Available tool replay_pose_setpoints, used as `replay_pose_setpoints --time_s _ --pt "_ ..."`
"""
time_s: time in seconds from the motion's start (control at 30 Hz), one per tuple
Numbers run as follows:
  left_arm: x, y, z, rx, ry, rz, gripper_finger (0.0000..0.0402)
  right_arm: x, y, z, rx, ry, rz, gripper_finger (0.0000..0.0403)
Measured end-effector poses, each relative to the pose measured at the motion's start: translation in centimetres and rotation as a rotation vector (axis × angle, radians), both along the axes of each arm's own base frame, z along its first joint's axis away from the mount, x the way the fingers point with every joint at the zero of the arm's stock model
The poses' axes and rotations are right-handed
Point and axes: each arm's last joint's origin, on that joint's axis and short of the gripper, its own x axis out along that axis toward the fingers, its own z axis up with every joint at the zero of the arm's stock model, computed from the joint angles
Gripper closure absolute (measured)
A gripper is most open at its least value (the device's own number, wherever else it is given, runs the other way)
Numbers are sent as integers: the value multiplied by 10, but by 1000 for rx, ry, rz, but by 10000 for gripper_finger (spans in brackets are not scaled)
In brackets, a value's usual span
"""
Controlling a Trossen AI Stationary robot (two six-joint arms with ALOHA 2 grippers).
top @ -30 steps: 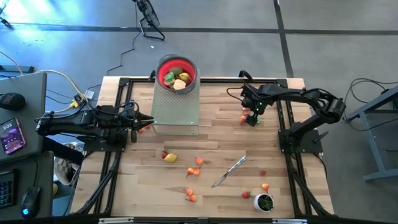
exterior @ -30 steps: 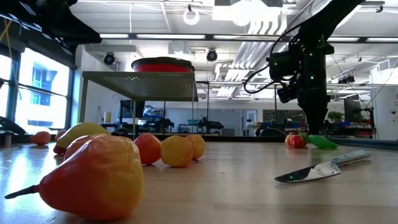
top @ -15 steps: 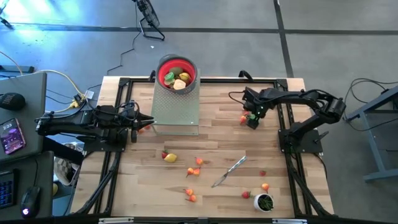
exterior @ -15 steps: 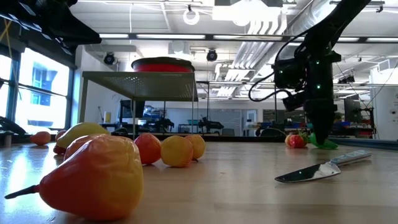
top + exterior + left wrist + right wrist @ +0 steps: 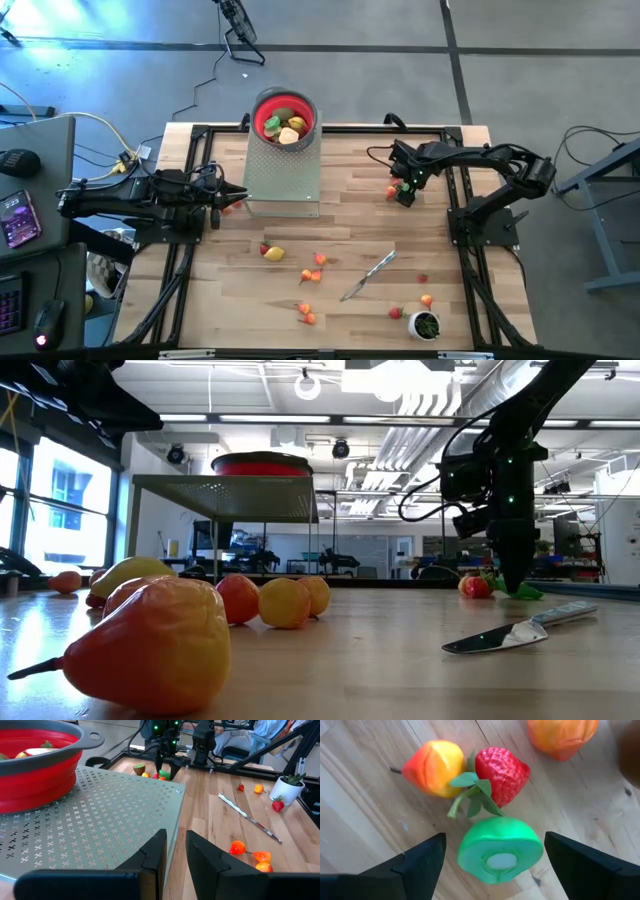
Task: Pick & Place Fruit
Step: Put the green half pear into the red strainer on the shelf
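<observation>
My right gripper (image 5: 495,862) points down at the table's far right, open. Its fingers stand on either side of a green fruit half (image 5: 500,849) without touching it. Beside that piece lie a strawberry (image 5: 502,772), a yellow-orange pear (image 5: 432,767) and an orange fruit (image 5: 562,735). In the high view this gripper (image 5: 404,190) hangs over the same cluster. More fruit (image 5: 272,253) is scattered across the near half of the table. A red bowl (image 5: 284,117) holding some fruit sits on a grey perforated stand (image 5: 283,175). My left gripper (image 5: 174,852) waits at the stand's left side with a narrow gap and nothing in it.
A silver knife (image 5: 368,275) lies right of the table's middle. A small white cup with green contents (image 5: 425,325) stands at the near right corner. Black frame rails (image 5: 465,250) run along both sides. Bare wood lies between the stand and the fruit cluster.
My right gripper has sunk toward the green fruit half and the cluster, still pointing down with its jaws wide. It has then held still. No fruit has moved.
</observation>
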Motion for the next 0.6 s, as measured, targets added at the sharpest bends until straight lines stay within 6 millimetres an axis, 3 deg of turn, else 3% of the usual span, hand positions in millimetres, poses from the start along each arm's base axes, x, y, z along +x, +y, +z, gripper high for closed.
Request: replay_pose_setpoints --time_s 0.13,0.6 --pt "0 0 0 0 0 0 334 0 0 0 2 -1 0 81" --pt "0 0 0 0 0 0 334 0 -1 0 -28 16 2 175"
